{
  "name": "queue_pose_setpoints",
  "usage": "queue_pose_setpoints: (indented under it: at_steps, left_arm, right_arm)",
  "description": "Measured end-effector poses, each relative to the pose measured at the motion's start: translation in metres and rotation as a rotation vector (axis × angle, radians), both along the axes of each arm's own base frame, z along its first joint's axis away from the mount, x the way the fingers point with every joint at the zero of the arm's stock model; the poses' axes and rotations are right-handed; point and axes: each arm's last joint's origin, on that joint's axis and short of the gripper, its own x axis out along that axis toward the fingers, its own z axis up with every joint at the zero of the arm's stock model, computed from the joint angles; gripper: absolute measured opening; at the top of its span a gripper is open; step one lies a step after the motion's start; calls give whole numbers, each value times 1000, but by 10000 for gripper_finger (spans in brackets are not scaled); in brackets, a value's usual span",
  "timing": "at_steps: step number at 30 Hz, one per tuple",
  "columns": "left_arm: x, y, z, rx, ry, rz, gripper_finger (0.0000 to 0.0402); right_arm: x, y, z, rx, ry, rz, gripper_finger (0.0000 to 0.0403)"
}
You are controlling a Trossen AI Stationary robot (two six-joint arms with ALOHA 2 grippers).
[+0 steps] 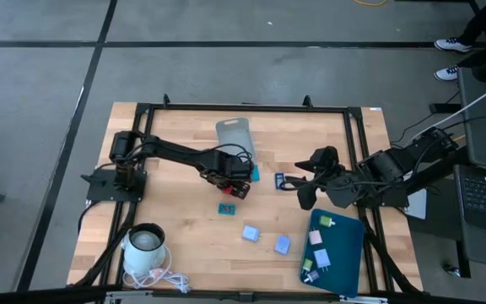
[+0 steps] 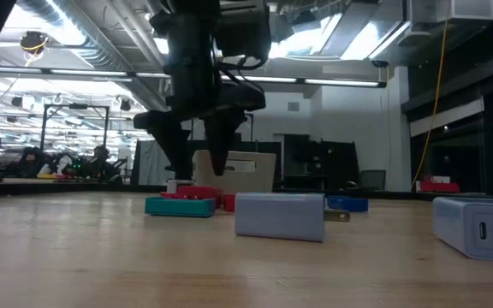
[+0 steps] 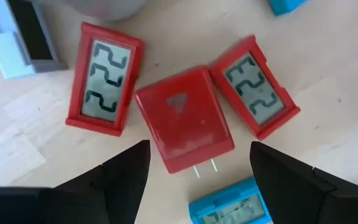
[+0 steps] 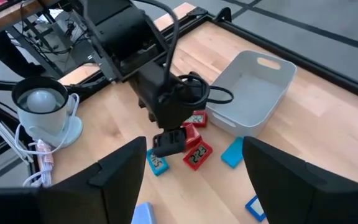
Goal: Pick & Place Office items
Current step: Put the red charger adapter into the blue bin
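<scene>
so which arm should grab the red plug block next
Left. Its hand hangs open right above the red plug block, fingers either side. The right hand waits farther off, near the tray.

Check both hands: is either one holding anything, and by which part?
Nothing is held. The left hand is open above the red charger, fingers either side, not touching. The right hand is open and empty, off to the side.

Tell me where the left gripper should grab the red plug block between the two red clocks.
Probably across its two long sides, straight down from above. In the left wrist view the red plug block lies flat, prongs toward the camera, and the open left gripper already straddles it. The red clocks crowd those sides, nearly touching near the far corners, so fingers fit best near the prong end.
</scene>
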Motion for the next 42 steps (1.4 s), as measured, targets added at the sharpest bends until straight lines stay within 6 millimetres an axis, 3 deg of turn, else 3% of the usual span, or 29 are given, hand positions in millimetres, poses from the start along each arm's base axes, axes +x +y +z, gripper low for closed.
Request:
queue_pose_setpoints:
  at_steps: [8,23,28,33,42]
  left_arm:
    - [6,10,-10,-7,-9,43,272]
    - [15,0,-41,-84,43,33,272]
    - [15,-1,-42,-81,47,32,257]
    - [15,4,-41,-92,48,-2,205]
    - [21,4,-28,-84,48,-72,205]
  right_arm:
    - [1,1,1,-9,-5,14,272]
    - [4,-3,2,-9,-16,3,272]
    - [5,-5,2,-9,-14,-4,272]
    - [6,-7,1,-8,-3,7,272]
    - [8,-11,1,-8,-1,-5,272]
